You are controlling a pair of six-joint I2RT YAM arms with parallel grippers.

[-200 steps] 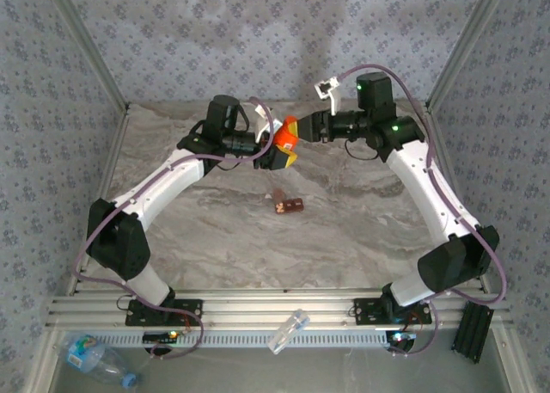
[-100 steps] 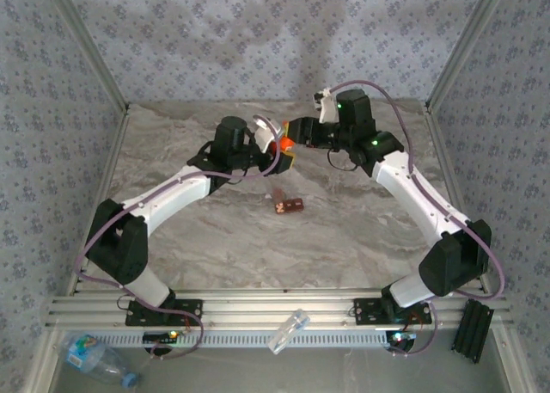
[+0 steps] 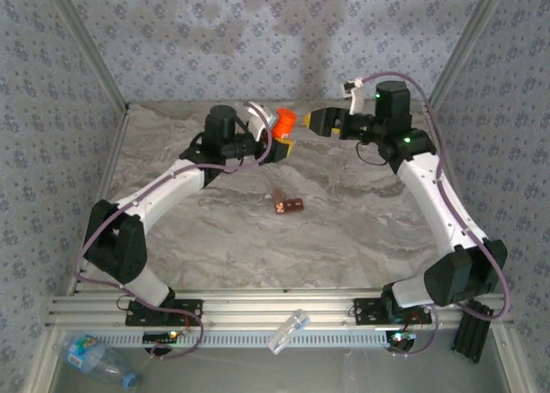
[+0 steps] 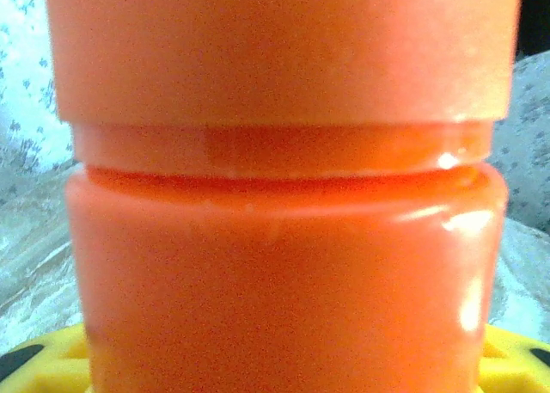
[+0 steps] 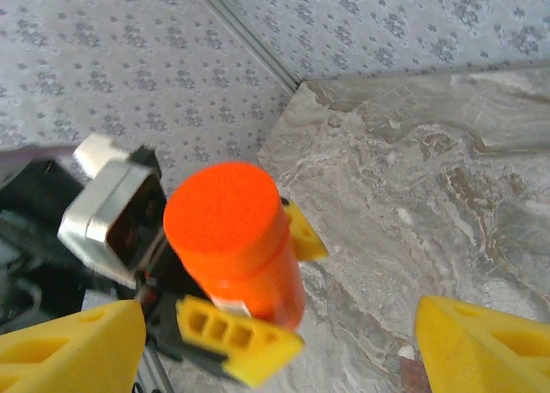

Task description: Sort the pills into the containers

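The left gripper (image 3: 282,144) has its jaws clamped on the orange pill bottle (image 3: 285,121), holding it up over the far middle of the table (image 3: 361,221). The right gripper (image 3: 322,120) sits just to the right of the bottle with its jaws wide apart and empty. The cap (image 5: 225,211) looks still on, and a small brown container, probably a pill box, lies open near the table's centre, so I judge sorting has barely begun: opening and filling are left.
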